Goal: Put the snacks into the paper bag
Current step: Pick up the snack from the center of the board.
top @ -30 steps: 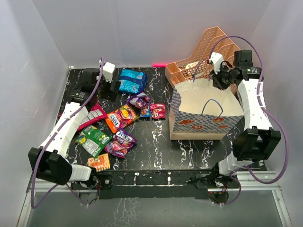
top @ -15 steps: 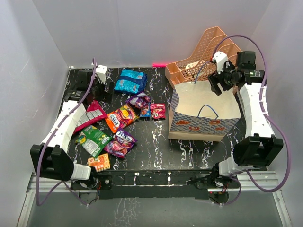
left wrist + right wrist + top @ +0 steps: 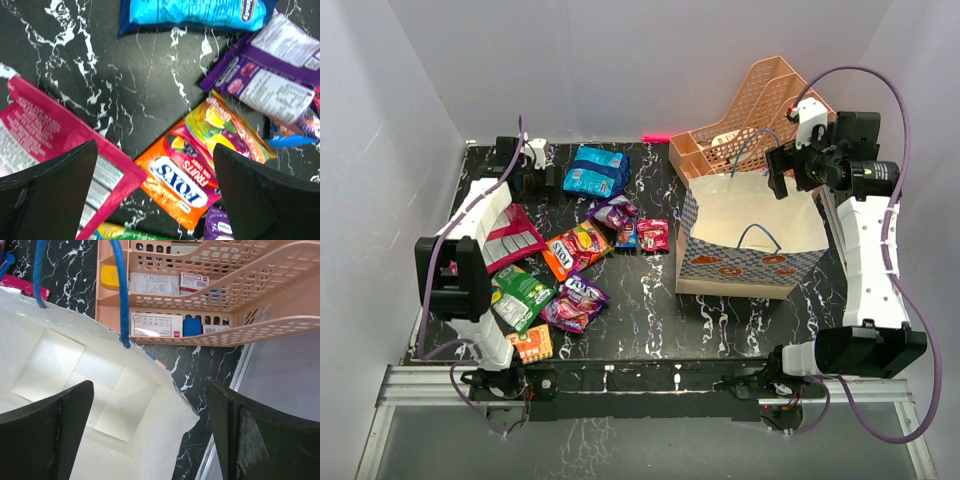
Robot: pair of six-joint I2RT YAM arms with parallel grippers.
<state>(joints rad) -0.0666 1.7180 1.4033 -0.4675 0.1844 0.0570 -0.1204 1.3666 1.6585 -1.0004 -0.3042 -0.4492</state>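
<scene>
The left white wall (image 3: 390, 150) stands close along the table (image 3: 650, 320) edge, and the left arm runs up beside it to the far-left corner. There the left end effector (image 3: 548, 180) hangs released, its 2 fingers (image 3: 55, 190) spread wide with nothing between them. The blue packet (image 3: 595, 170) lies just to its right on the table. In the wrist view the pink packet (image 3: 45, 135) sits under the left finger and the orange FOX'S packet (image 3: 195, 165) lies below the gap. The purple packet (image 3: 270, 75) is further right.

The other snacks spread toward the near edge: the green packet (image 3: 520, 293), the purple FOX'S packet (image 3: 575, 300) and the small orange packet (image 3: 530, 343), with the small red packet (image 3: 653, 234) further back. A bare strip of table separates the red packet from the paper bag (image 3: 740, 265), and more bare table runs along the front.

The bag stands open on the right half, just in front of the peach file organizer (image 3: 760, 110). The right end effector (image 3: 780, 178) hovers released above the bag's far right corner, well apart from every snack. Its wrist view shows 1 blue cord handle (image 3: 120, 295) and the cream inside.

The left arm covers part of the pink packet in the top view. The blue packet is cut off in the left wrist view. The boxes in the organizer sit behind mesh, their print unreadable.
</scene>
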